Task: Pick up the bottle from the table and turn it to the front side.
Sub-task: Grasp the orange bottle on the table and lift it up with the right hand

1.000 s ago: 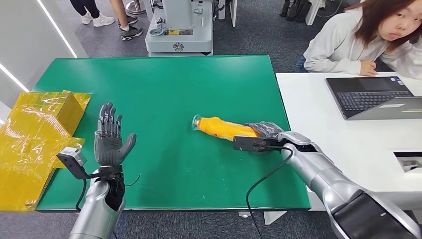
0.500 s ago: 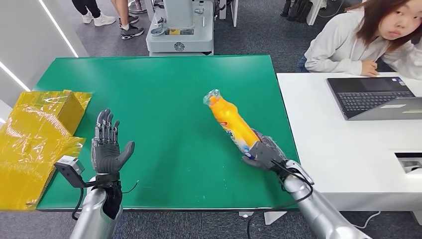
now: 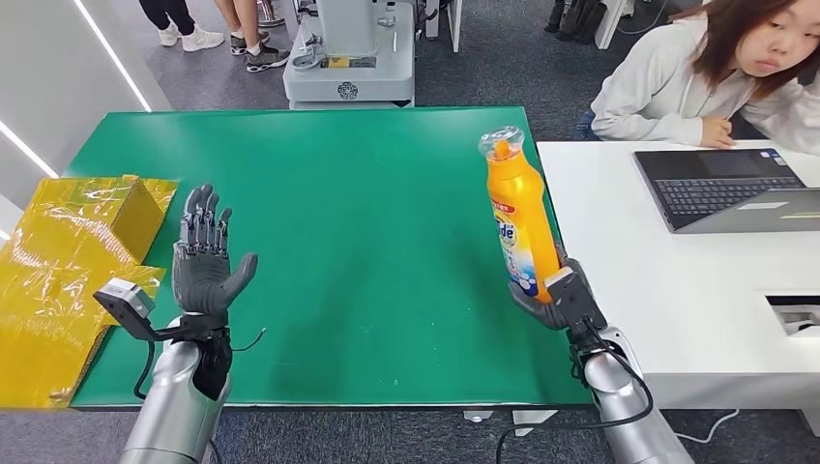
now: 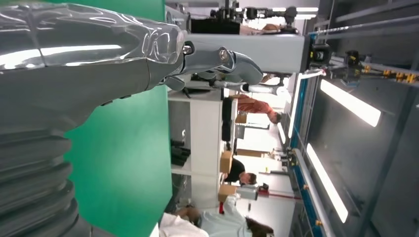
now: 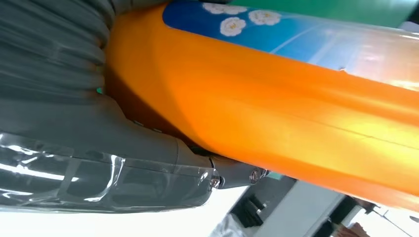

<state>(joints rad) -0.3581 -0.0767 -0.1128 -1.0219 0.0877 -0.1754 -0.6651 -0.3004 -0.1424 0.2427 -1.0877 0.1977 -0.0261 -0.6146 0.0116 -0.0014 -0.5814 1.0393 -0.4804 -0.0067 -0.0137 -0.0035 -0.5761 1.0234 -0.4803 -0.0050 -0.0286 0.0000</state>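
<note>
1. Right hand (image 3: 553,295) wrapped around the base of the orange bottle (image 3: 515,213), fingers clenched on it; in the right wrist view the thumb (image 5: 123,143) presses against the orange body.
2. Bottle held upright, clear of the green table (image 3: 338,193), near the table's right edge, cap end up, printed label turned toward the head camera. Gripped low, probably so the label stays uncovered and the front can be shown.
3. Left hand (image 3: 205,263) raised above the table's left part, palm toward the head camera, fingers spread, holding nothing; likely parked out of the way, since the job needs one hand.
4. Yellow wrapped boxes (image 3: 68,261) resting at the table's left edge, well apart from the bottle. Person seated at the white desk (image 3: 677,280) by a laptop (image 3: 725,184), not reaching in.
5. Compared with half a second ago: bottle swung from a slant, neck pointing away and left, to standing straight. Compared with one second ago: lifted from lying on the table. Left hand hardly moved.
</note>
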